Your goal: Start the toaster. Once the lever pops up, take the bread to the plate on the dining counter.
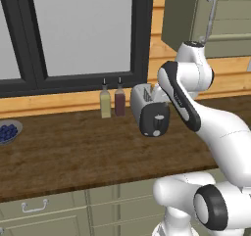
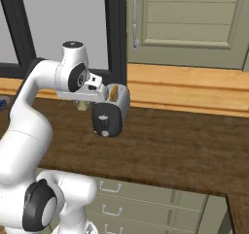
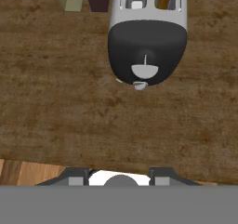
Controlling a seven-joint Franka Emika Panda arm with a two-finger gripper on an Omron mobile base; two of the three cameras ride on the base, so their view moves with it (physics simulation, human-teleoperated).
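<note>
Two slots top the silver toaster (image 3: 148,14) on the wooden counter (image 3: 56,107), the bread (image 2: 113,92) standing in one; the pincer (image 3: 120,174) hangs above, short of the black end panel, with too little of its tips visible to tell whether they are spread. To start it well, I would bring the tips squarely over the pale lever (image 3: 144,70) and press straight down along its slot without shoving the toaster. No brand or writing is legible on it or the two bottles (image 1: 112,102).

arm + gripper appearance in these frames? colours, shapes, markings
The arm is glossy white with rounded, tubular links, dark grey to black joint bands and round end caps. One link carries a black inset panel. No cables visible. The gripper has two small dark grey finger tips.
</note>
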